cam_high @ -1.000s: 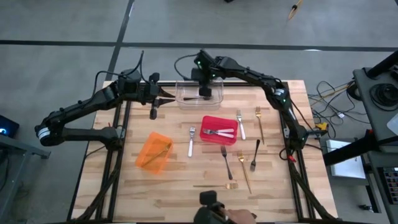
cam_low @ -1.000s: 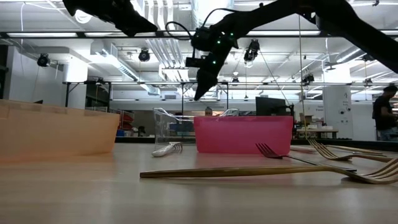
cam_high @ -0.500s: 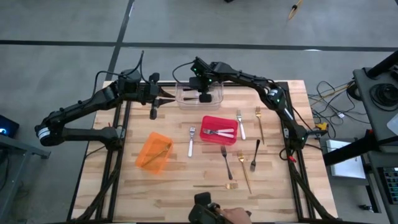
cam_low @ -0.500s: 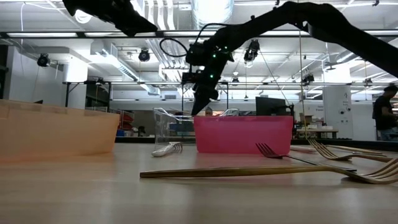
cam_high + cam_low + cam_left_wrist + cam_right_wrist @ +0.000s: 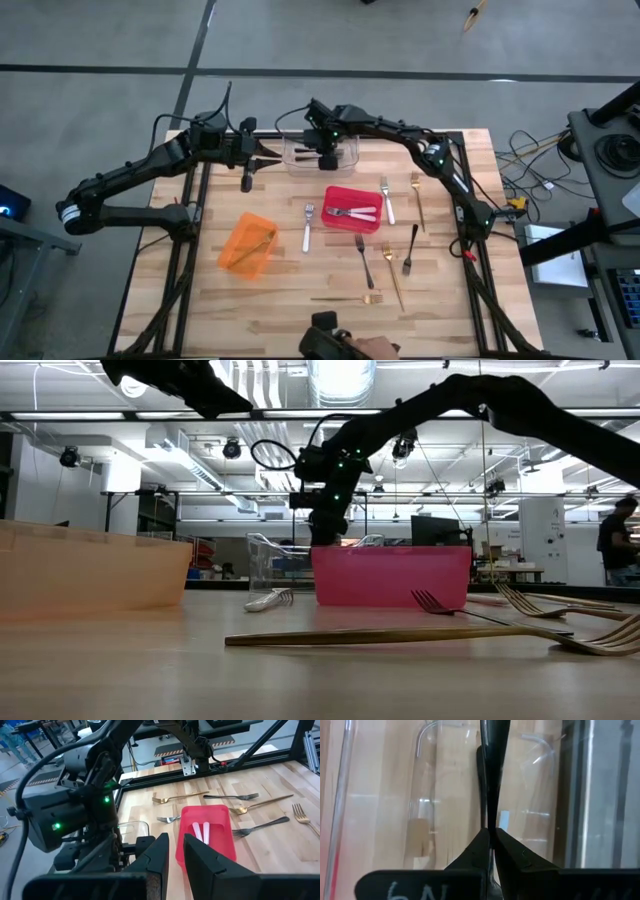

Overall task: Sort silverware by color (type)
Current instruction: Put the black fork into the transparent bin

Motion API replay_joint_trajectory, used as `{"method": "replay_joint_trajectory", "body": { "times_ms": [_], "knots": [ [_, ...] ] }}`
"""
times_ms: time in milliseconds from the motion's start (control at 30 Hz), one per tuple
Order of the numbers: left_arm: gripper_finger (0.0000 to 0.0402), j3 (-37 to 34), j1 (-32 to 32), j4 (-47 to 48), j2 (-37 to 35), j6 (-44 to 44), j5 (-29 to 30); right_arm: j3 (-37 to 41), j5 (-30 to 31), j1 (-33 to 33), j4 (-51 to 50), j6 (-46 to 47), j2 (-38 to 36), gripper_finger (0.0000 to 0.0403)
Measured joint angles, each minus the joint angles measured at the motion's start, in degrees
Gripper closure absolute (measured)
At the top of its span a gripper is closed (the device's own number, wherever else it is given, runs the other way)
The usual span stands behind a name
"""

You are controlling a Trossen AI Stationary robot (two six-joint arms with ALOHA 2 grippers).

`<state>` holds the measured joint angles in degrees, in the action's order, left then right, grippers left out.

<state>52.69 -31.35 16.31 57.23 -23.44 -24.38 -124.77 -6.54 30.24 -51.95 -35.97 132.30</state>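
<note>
While the right gripper [image 5: 322, 160] hangs over the clear bin [image 5: 294, 151] at the table's [image 5: 300, 290] far edge, its fingers [image 5: 481, 851] are pinched together on a thin black utensil [image 5: 489, 780] that points down into that bin; the right wrist view shows the dark shaft caught between the fingertips with the bin's clear walls behind it. The left gripper [image 5: 262, 155] waits just beside the clear bin on its left, its fingers [image 5: 156, 857] nearly together with a narrow gap and nothing between them. In the red bin [image 5: 333, 218] near the table's middle lie two silver utensils [image 5: 352, 212]. The orange bin [image 5: 236, 252] to the left holds a gold piece [image 5: 262, 240]. Loose on the wood are a silver fork [image 5: 308, 227] between the orange and red bins, another silver fork [image 5: 386, 199] just right of the red bin, a gold fork [image 5: 418, 198] farther right, two black forks [image 5: 411, 249] below the red bin, and two gold utensils [image 5: 391, 270] toward the near edge. At the bottom edge of the high view a person's hand [image 5: 375, 347] shows.
</note>
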Motion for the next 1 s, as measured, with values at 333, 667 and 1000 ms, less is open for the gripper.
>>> {"method": "replay_joint_trajectory", "body": {
  "times_ms": [333, 667, 1000],
  "knots": [
    [0.0361, -0.02, -0.02, 0.00, 0.00, 0.00, 0.00, 0.02, 0.26, -0.22, 0.45, -0.41, 0.27, 0.0394],
    [0.0361, 0.00, -0.02, 0.00, 0.00, 0.00, -0.02, 0.24, 0.56, 0.15, 3.39, -0.68, 0.27, 0.0394],
    [0.0361, -0.02, 0.02, 0.01, 0.00, 0.00, -0.07, 0.99, 0.68, 1.07, 3.47, -0.69, 0.27, 0.0394]
  ]
}}
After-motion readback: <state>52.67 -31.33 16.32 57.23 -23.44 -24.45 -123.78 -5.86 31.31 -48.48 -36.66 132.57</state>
